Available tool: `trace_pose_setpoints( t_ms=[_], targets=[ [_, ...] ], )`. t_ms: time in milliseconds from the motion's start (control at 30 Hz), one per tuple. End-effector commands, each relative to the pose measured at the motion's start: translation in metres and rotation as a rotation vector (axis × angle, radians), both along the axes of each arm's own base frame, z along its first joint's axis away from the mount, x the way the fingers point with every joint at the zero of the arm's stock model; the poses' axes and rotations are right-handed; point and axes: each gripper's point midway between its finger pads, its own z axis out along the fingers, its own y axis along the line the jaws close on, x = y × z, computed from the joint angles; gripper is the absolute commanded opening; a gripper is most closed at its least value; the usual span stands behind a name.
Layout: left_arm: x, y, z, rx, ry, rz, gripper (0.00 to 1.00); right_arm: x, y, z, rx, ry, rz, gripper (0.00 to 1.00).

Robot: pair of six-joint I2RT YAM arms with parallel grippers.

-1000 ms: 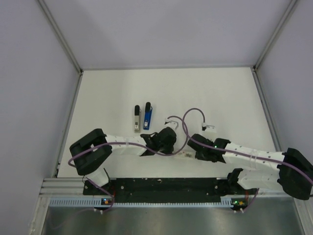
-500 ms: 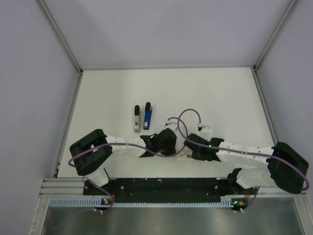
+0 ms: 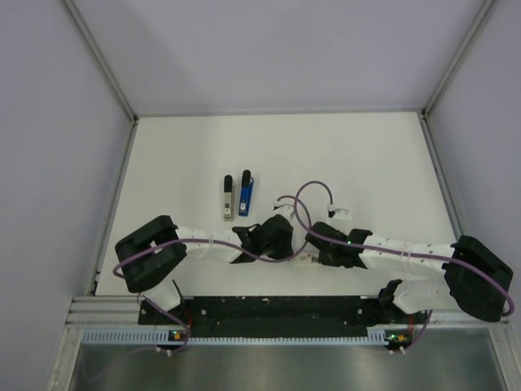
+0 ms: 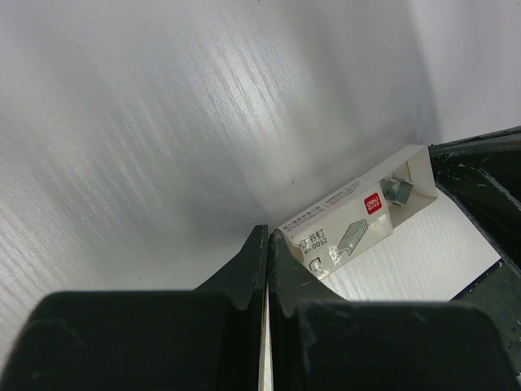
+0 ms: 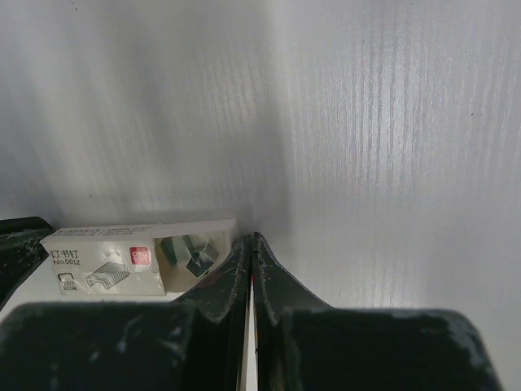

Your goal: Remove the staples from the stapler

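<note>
1. The white table (image 3: 366,155) spreads out under me. Both my arms fold inward and meet low in the middle of it, close to my own bases.
2. The small slim bright-blue stapler with its black end (image 3: 247,194) lies flat on the table, just beyond my left wrist and apart from both pincers. Nothing grips it.
3. A grey bar of similar length with a black tip (image 3: 229,199) lies parallel, just beside the stapler on its left. I judge that's the trap: if I come down crooked, I grab or nudge the wrong one.
4. A little white cardboard staple box with a red logo (image 4: 354,224) sits between my two pincers, its end open and metal glinting inside. It's close to both fingertips; I can't tell whether either touches it.
5. My left pincer (image 4: 267,240) is pinched narrow, pads together, nothing between them that I can see.
6. My right pincer (image 5: 248,242) is the same: pads meeting, empty as far as I can tell.
7. My read is that the stapler needs securing first. I'd spread the left fingers wide before moving and swing clear of the box. Then I'd line them up across the blue body's narrow width and settle straight down on the side away from the bar, so one finger doesn't wedge between the two. The right pincer should also open and come in from the black end to work the metal parts.
</note>
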Motion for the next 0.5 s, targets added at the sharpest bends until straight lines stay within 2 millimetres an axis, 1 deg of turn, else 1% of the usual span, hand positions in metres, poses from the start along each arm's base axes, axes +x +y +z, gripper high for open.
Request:
trace_pose_setpoints(
  t_ms=[0,267,333,467],
  targets=[
    [-0.0215,0.0459,-0.0396,0.195,0.071,0.009,0.00,0.0030,0.0149,0.0058,0.037,-0.012,0.024,0.00],
    [-0.0254,0.0549,-0.0350,0.214,0.078,0.013,0.00,0.0040,0.0148,0.0062,0.034,-0.018,0.027,0.00],
    [-0.0274,0.0551,-0.0346,0.213,0.086,0.007,0.00,0.0039,0.0145,0.0058,0.030,-0.016,0.030,0.00],
    [-0.0305,0.0487,-0.0338,0.196,0.105,-0.010,0.00,0.0038,0.0165,0.0065,0.034,-0.015,0.037,0.00]
  ],
)
